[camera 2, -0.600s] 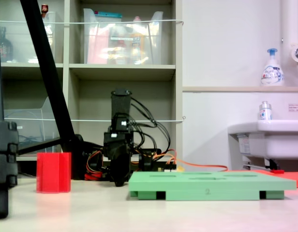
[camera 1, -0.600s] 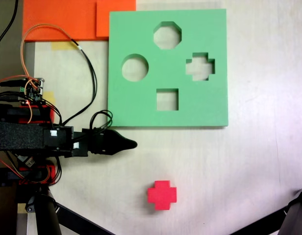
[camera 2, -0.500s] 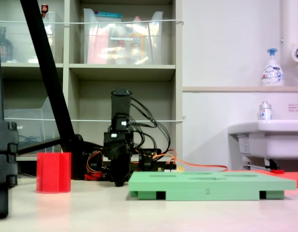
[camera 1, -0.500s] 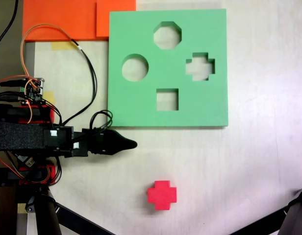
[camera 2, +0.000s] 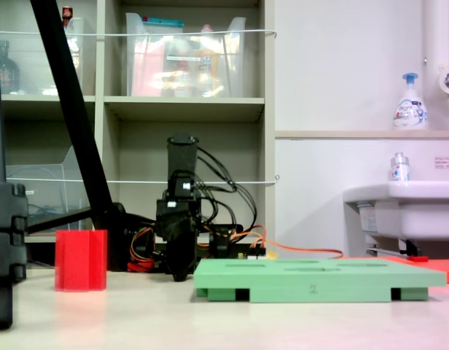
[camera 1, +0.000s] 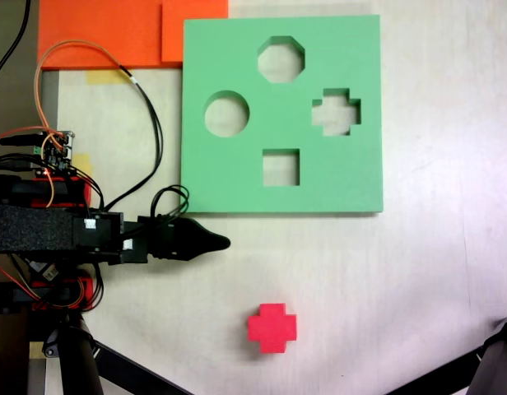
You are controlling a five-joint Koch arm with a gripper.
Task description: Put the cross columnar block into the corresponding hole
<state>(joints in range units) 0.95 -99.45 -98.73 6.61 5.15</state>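
Note:
The red cross columnar block (camera 1: 272, 327) stands upright on the pale table, alone near the first exterior view's bottom centre; in the second exterior view the block (camera 2: 80, 260) is at the left. The green foam board (camera 1: 229, 181) lies flat at the top, and its plus-shaped hole (camera 1: 336, 111) is on the board's right side. My black gripper (camera 1: 216, 242) points right just below the board's lower left corner, jaws together, nothing held. It sits up and to the left of the block, well apart from it. In the second exterior view the gripper (camera 2: 179, 271) hangs low just left of the board (camera 2: 319, 281).
The board also has octagonal (camera 1: 281, 59), round (camera 1: 227, 113) and square (camera 1: 281, 167) cutouts. Orange foam sheets (camera 1: 105, 33) lie at the first exterior view's top left. Loose wires (camera 1: 142, 123) loop beside the board. Black stand legs (camera 1: 484, 370) cross the bottom corners. Shelves and a sink (camera 2: 399, 208) stand behind.

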